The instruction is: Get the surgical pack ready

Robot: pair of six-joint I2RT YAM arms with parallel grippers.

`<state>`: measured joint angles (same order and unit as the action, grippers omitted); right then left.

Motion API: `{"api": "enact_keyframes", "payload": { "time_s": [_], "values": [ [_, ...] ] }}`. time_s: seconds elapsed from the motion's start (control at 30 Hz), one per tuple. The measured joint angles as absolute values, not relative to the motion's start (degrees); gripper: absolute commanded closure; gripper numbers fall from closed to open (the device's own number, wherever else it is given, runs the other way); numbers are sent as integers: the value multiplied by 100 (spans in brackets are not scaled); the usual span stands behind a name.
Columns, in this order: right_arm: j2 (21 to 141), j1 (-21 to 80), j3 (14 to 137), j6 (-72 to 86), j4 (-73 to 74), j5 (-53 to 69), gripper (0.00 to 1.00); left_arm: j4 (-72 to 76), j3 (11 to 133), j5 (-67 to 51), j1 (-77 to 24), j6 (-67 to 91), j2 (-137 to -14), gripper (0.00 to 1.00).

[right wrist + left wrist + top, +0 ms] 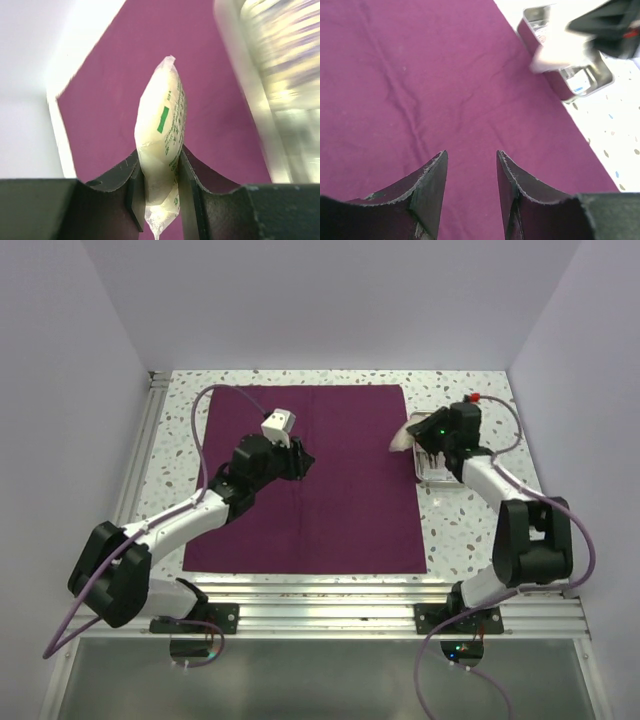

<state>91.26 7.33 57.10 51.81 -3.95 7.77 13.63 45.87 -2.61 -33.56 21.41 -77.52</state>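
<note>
Fingers (129,186) of the right gripper (157,180) are pinching a pale, puffy packet (162,130) with green print, clamping its lower part from both sides while its upper end is sticking up past the tips. Seen from above, that packet (403,432) is hanging at the right edge of the surgical pack (340,490), near the pack's far right corner. The plum-maroon pack is lying spread flat as one large square sheet on the speckled table (470,530), showing only a few soft creases (410,105). A steel tray (432,476) is sitting just beside the pack's right edge, under the right gripper (432,440); its contents are too blurred to name. Over the pack's left-centre part, the left gripper (470,160) is hovering with its fingers spread apart and nothing between them, only maroon cloth showing in the gap.
</note>
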Motion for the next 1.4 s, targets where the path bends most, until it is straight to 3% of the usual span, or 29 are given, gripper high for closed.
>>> {"api": "enact_keyframes", "payload": {
  "time_s": [0.13, 0.3, 0.77, 0.87, 1.0, 1.13, 1.27, 1.4],
  "values": [
    [8335, 34, 4993, 5266, -480, 331, 73, 1256, 4477, -161, -3356, 2137, -7745, 52],
    [7697, -110, 4418, 5415, -510, -443, 75, 1216, 4431, -119, -3356, 2106, -7745, 52],
    [7846, -119, 3959, 5878, -1271, -1507, 76, 1129, 4320, 161, -3356, 1970, -7623, 51],
    [8049, -119, 3957, 6023, -1487, -1553, 69, 1129, 4320, 213, -3356, 1946, -7623, 51],
    [8138, -119, 3896, 6147, -1673, -1555, 44, 1079, 4320, 447, -3345, 1883, -7601, 51],
    [8101, -108, 3894, 6169, -1688, -1614, 26, 934, 4320, 617, -3203, 1896, -7489, 51],
    [7631, -102, 3756, 6198, -1385, -1868, 21, 880, 4320, 731, -3041, 1949, -7319, 51],
    [6777, -102, 3636, 6134, -939, -2220, 22, 882, 4316, 810, -3028, 2021, -7181, 51]
  ]
}}
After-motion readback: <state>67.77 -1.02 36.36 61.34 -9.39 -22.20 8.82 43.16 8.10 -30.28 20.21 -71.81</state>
